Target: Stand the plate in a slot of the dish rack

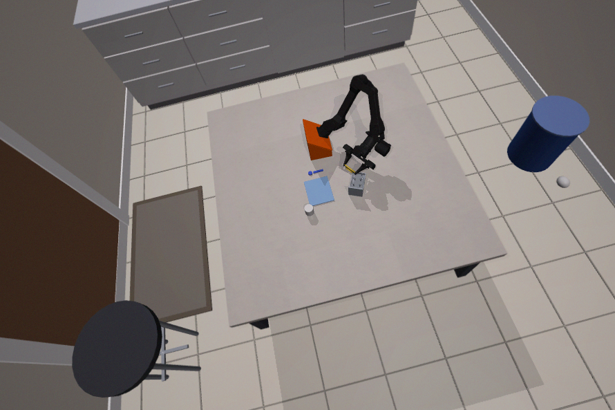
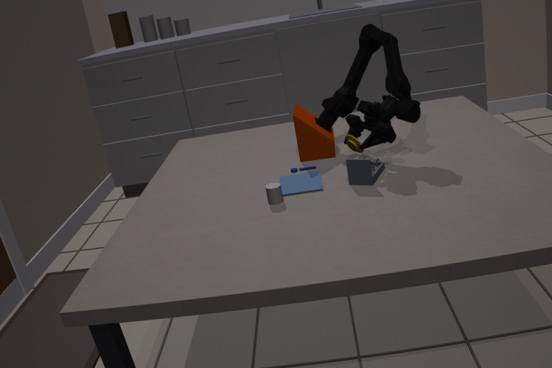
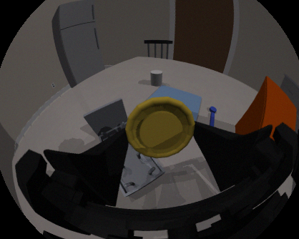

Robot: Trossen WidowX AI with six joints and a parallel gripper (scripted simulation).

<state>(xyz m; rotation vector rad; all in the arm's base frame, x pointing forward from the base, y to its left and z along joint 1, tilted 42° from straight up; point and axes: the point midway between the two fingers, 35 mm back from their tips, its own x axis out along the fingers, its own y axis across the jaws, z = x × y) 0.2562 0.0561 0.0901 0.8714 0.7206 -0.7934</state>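
Grey table (image 2: 249, 265) in a kitchen: the gripper (image 2: 361, 139) clamps a yellow plate (image 2: 353, 142) on edge in the air, just above the grey dish rack (image 2: 361, 170); an orange wedge (image 2: 312, 136) stands beside it, cabinets (image 2: 222, 87) beyond.

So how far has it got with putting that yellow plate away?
Pickup is done: the black gripper is shut on the round yellow plate, held on edge above the table. In hand: carrying it toward the small grey dish rack. Left: slotting it, releasing, retreating.
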